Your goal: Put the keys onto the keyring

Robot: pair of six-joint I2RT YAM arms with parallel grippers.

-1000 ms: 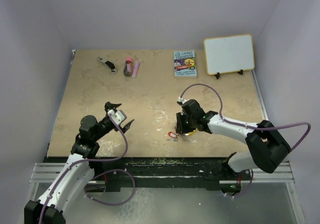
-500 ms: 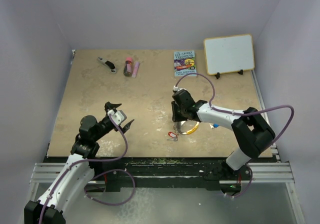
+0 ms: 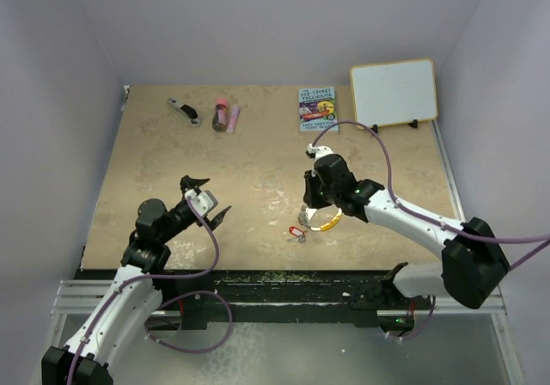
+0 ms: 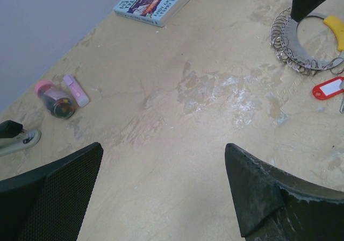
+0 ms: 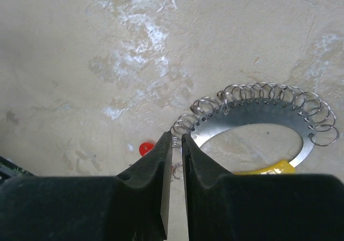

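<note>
We record the left gripper (image 3: pixel 212 196) at the lower left of the overhead view, its jaws spread wide and touching nothing. At upper left lie a black-and-silver clip tool (image 3: pixel 182 110) and, just right of it, a dark red tube (image 3: pixel 221 115) with a pink cap.

Just below centre, the red key (image 3: pixel 296 231) lies flat on the table (image 3: pixel 155 161), close beside the left edge of the keyring (image 3: pixel 326 223). Its tag carries a white label window, and we can read no writing on it. The keyring, silver coils with a yellow segment, also lies flat.

The right gripper (image 3: pixel 311 206) stands over the ring's left edge with its fingers a narrow slit apart. They do not pinch the ring.

At upper centre-right, a small book (image 3: pixel 318 109) bears a printed title too small to read. A whiteboard (image 3: pixel 394 92) stands at upper right.
</note>
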